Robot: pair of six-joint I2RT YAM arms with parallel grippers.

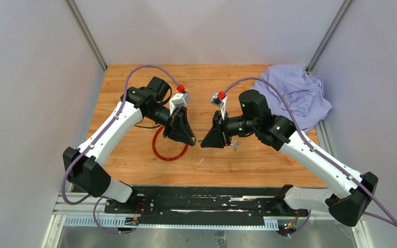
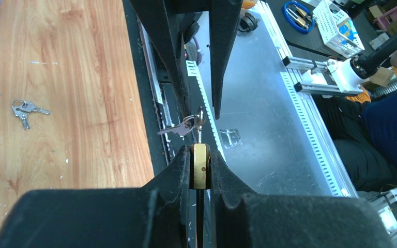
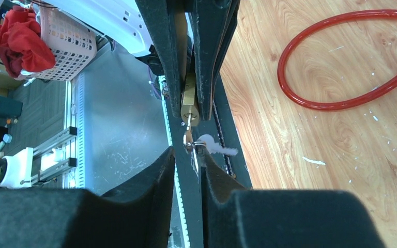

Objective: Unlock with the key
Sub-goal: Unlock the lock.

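Left gripper (image 2: pixel 200 158): clamped on padlock (image 2: pixel 201 173);
Right gripper (image 3: pixel 187 155): narrowly parted around key (image 3: pixel 188 138); grip cannot be told;
Risk: key may be bent by off-axis turning

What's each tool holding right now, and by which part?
Left tool clamps the brass padlock by its flat faces. Right tool straddles the key; grip cannot be told.

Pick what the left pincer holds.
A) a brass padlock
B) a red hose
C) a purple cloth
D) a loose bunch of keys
A: in the left wrist view, the left pincer is shut on the padlock, brass showing between its fingers.
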